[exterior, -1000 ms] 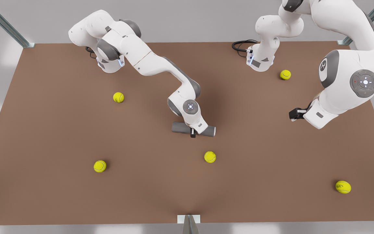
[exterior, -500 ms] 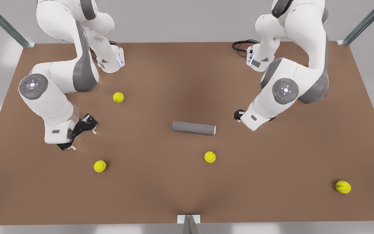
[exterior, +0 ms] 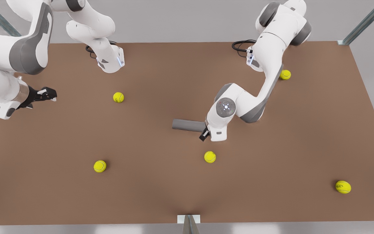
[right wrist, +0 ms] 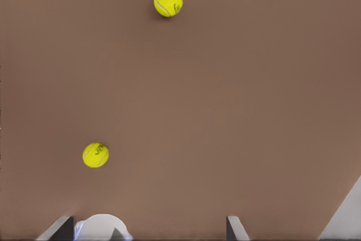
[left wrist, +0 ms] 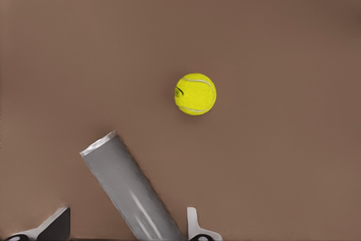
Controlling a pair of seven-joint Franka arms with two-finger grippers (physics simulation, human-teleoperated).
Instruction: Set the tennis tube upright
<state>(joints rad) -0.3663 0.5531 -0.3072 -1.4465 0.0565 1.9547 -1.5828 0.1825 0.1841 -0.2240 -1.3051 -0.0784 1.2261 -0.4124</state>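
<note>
The tennis tube (exterior: 187,125) is a matte grey cylinder lying flat near the middle of the brown table. Its end toward the front view's right is hidden under my left gripper (exterior: 204,134), which has come down over it. In the left wrist view the tennis tube (left wrist: 127,184) runs between the two fingers of the left gripper (left wrist: 128,213), with a gap on each side and a light rim at its far end. The left gripper is open. My right gripper (exterior: 45,95) hangs open above the table's edge at the front view's left, far from the tube.
Several yellow tennis balls lie around the table (exterior: 271,146). The nearest ball (exterior: 210,157) sits just in front of the tube, another ball (exterior: 118,97) behind it to the left. The right gripper (right wrist: 149,219) looks down on two balls (right wrist: 96,154).
The arm at the front view's left, which was over the tube a second ago, has pulled back to the table's left edge. The other arm has swung in over the tube's right end. The tube lies where it was.
</note>
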